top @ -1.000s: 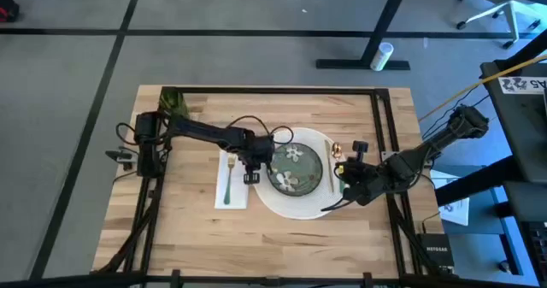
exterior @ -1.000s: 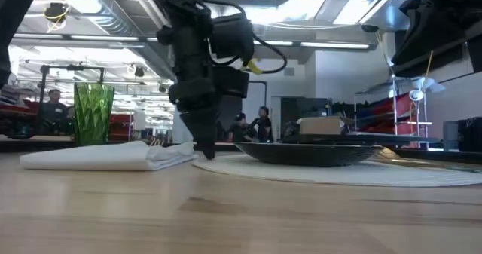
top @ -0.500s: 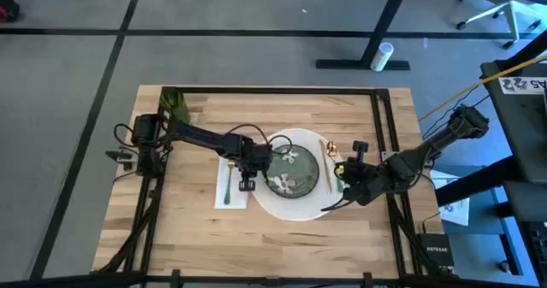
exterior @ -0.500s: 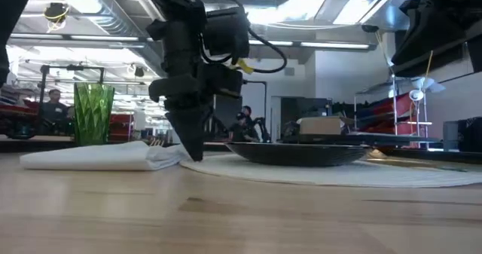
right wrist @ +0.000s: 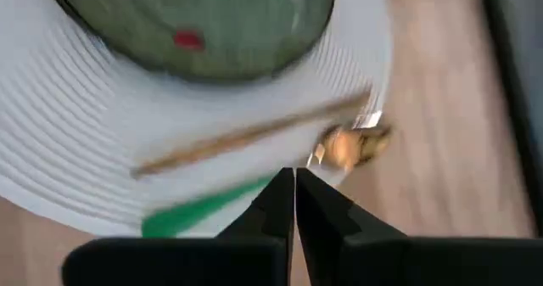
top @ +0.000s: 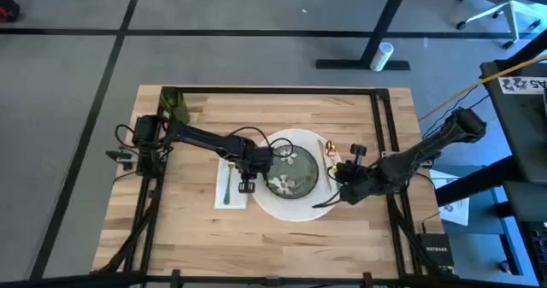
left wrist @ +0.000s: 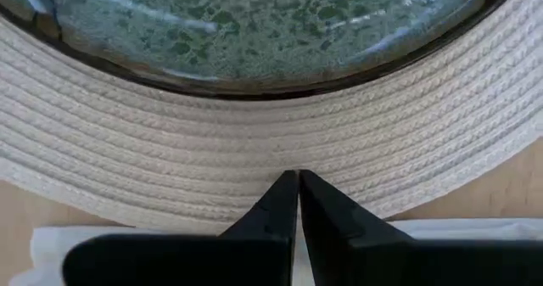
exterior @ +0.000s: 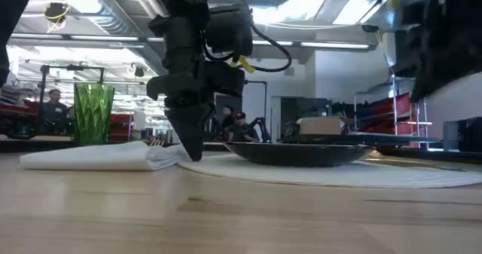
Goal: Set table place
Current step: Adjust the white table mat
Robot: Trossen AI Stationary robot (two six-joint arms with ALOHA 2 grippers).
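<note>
High view first: the table (top: 188, 228) carries the place, with the white woven placemat (top: 282, 209) at its middle and the green floral plate (top: 295, 170) on it. Left of the mat lies the white napkin (top: 220, 190) with the green fork (top: 228, 183) on top; the green cup (top: 173, 102) stands well apart at the far left corner. Against a second ago, the plate and mat sit a little nearer the napkin, and the left gripper (top: 246, 184), fingers pressed together and empty, has come down at the mat's left rim, so I judge it has been nudging the mat into line. The right gripper (top: 327, 201), also closed on nothing, has swung in over the mat's right edge near the gold-coloured utensil (right wrist: 246, 135), likely the next thing to straighten
</note>
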